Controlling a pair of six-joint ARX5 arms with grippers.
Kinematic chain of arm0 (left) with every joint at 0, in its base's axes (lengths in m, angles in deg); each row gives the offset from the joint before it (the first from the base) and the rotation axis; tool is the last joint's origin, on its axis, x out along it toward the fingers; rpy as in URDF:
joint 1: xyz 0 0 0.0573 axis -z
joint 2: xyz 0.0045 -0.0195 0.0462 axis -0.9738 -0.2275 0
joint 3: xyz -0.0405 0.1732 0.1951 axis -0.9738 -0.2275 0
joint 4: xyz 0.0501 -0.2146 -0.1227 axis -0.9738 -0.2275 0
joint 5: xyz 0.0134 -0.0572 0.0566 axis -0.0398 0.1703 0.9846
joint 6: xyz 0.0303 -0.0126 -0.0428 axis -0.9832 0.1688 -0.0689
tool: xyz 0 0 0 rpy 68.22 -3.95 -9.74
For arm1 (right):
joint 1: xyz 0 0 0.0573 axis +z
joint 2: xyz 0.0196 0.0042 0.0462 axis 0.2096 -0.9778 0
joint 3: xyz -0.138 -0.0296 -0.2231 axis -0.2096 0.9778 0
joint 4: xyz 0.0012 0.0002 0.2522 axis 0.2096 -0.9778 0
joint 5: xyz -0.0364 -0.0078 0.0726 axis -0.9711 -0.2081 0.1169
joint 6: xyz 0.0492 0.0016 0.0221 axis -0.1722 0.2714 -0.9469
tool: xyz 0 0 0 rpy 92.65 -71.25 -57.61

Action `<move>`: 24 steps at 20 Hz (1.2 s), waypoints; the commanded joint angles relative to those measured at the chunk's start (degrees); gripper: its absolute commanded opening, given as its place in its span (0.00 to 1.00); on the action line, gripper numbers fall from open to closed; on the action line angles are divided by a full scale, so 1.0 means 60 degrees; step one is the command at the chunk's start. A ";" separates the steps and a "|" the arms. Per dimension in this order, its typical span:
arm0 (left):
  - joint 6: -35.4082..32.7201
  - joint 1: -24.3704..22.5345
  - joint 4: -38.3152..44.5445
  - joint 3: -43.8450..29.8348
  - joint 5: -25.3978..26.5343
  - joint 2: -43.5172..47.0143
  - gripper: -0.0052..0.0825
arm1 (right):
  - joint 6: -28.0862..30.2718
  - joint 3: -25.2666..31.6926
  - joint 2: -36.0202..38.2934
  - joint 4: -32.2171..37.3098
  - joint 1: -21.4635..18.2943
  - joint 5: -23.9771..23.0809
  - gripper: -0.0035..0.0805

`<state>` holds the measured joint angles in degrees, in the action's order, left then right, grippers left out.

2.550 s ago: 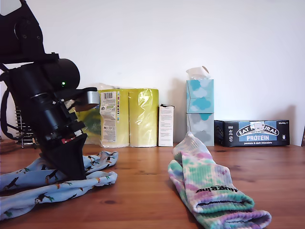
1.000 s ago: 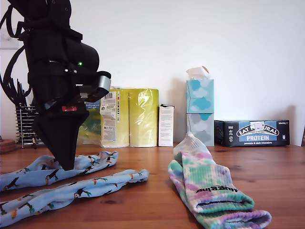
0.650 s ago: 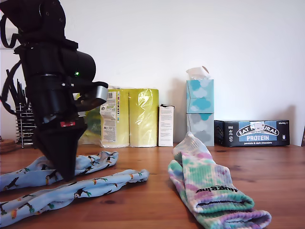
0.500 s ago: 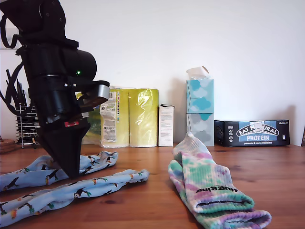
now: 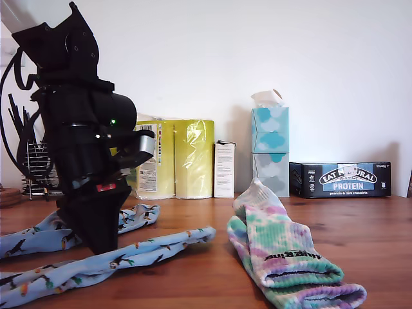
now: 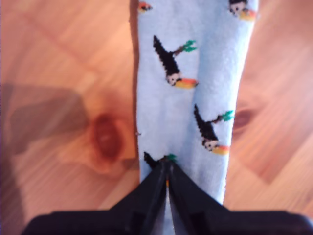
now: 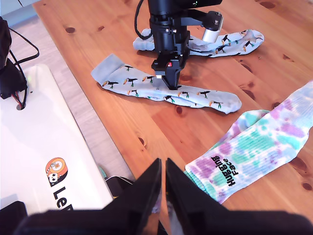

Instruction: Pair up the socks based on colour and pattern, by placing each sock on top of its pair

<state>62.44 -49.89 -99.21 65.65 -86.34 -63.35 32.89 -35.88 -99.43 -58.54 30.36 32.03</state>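
Two light blue bird-print socks lie at the exterior view's left. The near blue sock (image 5: 148, 248) (image 6: 190, 88) (image 7: 195, 94) lies stretched out, and my first gripper (image 5: 103, 250) (image 6: 167, 167) (image 7: 172, 84) is shut on its middle, tip down on the wooden table (image 5: 193, 270). Behind the arm lies the far blue sock (image 5: 138, 214) (image 7: 230, 41). At the exterior view's right, the tie-dye socks (image 5: 283, 254) (image 7: 259, 147) lie stacked, black lettering up. My second gripper (image 7: 163, 164) hangs high over the table's edge, shut with nothing in it, and is out of the exterior view.
Along the back wall stand yellow paper-roll packs (image 5: 174, 158), a small white carton (image 5: 224, 168), stacked tissue boxes (image 5: 270, 141) and a dark protein-bar box (image 5: 340, 179). A wire rack (image 5: 35, 170) stands behind the first arm. A white base (image 7: 49, 147) sits off the table's edge.
My first arm has shifted toward the exterior view's right, still pinching the near blue sock. The sock has been dragged that way and pulled out straighter.
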 commanded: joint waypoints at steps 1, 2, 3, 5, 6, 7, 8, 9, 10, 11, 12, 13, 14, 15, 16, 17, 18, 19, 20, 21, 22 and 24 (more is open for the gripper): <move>0.0747 0.0200 0.0528 -0.0179 -0.0226 -0.0772 0.03 | 0.0026 -0.0004 0.0047 -0.0018 0.0029 0.0029 0.03; 0.1242 0.0306 0.0834 -0.0179 -0.0463 -0.0943 0.03 | 0.0026 -0.0004 0.0047 -0.0084 0.0029 0.0029 0.03; 0.1668 0.0441 0.1133 -0.0179 -0.0561 -0.1115 0.03 | 0.0022 -0.0004 0.0047 -0.0149 0.0029 0.0029 0.03; 0.2412 0.0707 0.1683 -0.0179 -0.0444 -0.1450 0.03 | 0.0022 -0.0004 0.0047 -0.0281 0.0029 0.0029 0.03; 0.2892 0.0816 0.1945 -0.0179 -0.0175 -0.1570 0.03 | 0.0022 -0.0004 0.0051 -0.0339 0.0029 0.0029 0.03; 0.3326 0.0860 0.2218 -0.0179 0.0146 -0.1610 0.03 | 0.0022 -0.0004 0.0062 -0.0382 0.0029 0.0029 0.03; 0.3665 0.0871 0.2524 -0.0179 0.0441 -0.1610 0.03 | 0.0022 -0.0004 0.0066 -0.0401 0.0029 0.0029 0.03; 0.4073 0.0860 0.2860 -0.0171 0.0776 -0.1610 0.03 | 0.0018 -0.0004 0.0066 -0.0408 0.0029 0.0029 0.03; 0.4437 0.0754 0.3067 -0.0146 0.1158 -0.1610 0.03 | 0.0015 -0.0004 0.0066 -0.0408 0.0029 0.0029 0.03; 0.4717 0.0605 0.3173 -0.0138 0.1621 -0.1610 0.03 | 0.0015 -0.0004 0.0066 -0.0408 0.0029 0.0029 0.03; 0.4951 0.0441 0.3177 -0.0138 0.2189 -0.1610 0.03 | 0.0015 -0.0004 0.0066 -0.0408 0.0029 0.0029 0.03; 0.5184 0.0277 0.3104 -0.0138 0.2725 -0.1610 0.03 | 0.0015 -0.0004 0.0066 -0.0408 0.0029 0.0033 0.03; 0.5468 0.0069 0.2954 -0.0138 0.3042 -0.1610 0.03 | 0.0015 -0.0004 0.0066 -0.0408 0.0029 0.0036 0.03; 0.5774 -0.0149 0.2758 -0.0138 0.3100 -0.1610 0.03 | 0.0015 -0.0004 0.0066 -0.0412 0.0029 0.0036 0.03; 0.6160 -0.0328 0.2645 -0.0138 0.3009 -0.1610 0.03 | 0.0018 -0.0004 0.0066 -0.0408 0.0029 0.0036 0.03; 0.6379 -0.0433 0.2601 -0.0138 0.2532 -0.1610 0.03 | 0.0018 -0.0004 0.0066 -0.0401 0.0029 0.0036 0.03; 0.6411 -0.0477 0.2601 -0.0138 0.1854 -0.1566 0.03 | 0.0018 -0.0004 0.0066 -0.0386 0.0029 0.0036 0.03; 0.6557 -0.0474 0.2630 -0.0135 0.1370 -0.1534 0.03 | 0.0022 -0.0004 0.0066 -0.0368 0.0029 0.0036 0.03; 0.6743 -0.0404 0.2688 -0.0135 0.0914 -0.1475 0.03 | 0.0022 -0.0004 0.0066 -0.0353 0.0029 0.0040 0.03; 0.6863 -0.0259 0.2725 -0.0135 0.0474 -0.1417 0.03 | 0.0022 -0.0004 0.0066 -0.0346 0.0029 0.0044 0.03; 0.7016 -0.0073 0.2663 -0.0135 0.0193 -0.1366 0.03 | 0.0026 -0.0004 0.0066 -0.0346 0.0029 0.0084 0.03; 0.7125 0.0310 0.2634 -0.0135 -0.0251 -0.1359 0.03 | 0.0022 -0.0004 0.0066 -0.0317 0.0029 0.0102 0.03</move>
<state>104.74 -50.66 -81.81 68.34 -86.80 -67.02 32.89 -35.88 -99.43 -60.94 30.36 32.22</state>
